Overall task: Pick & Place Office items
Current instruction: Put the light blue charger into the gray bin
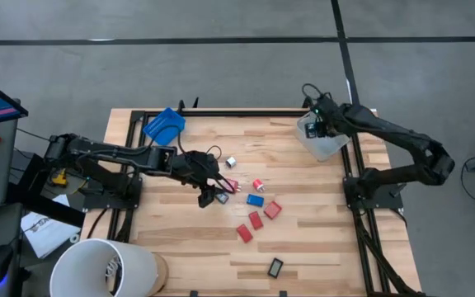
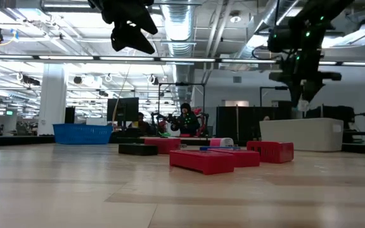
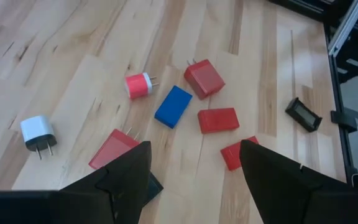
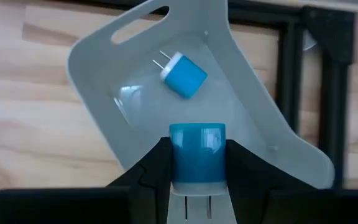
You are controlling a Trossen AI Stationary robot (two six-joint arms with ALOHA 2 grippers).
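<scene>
the right hand point(image 4: 197, 180) is clenched on a blue charger plug point(image 4: 197, 154), gripped across its sides and hovering right above the clear grey bin point(image 4: 98, 56) at the bench's far right corner. one more blue plug point(image 4: 184, 75) already lies inside the bin, just ahead of the held one. the held plug's long axis runs in line with the fingers, with its two metal prongs pointing back toward the wrist and its rounded end facing the bin floor. my worry is that a release from this height could let it bounce off the sloped wall or knock the plug lying there; the smooth casing could also slip early, since only the sides are pinched.

the left hand point(image 3: 194, 165) is released, fingers apart and holding nothing, poised over the scattered pieces mid-bench. ahead of it lie a blue block point(image 3: 173, 106), three red blocks point(image 3: 204, 78) and a red-and-white plug point(image 3: 138, 85); a red piece point(image 3: 112, 149) sits partly beneath one finger. descending here, it might nudge neighbours or trap two pieces together, since they lie close.
</scene>
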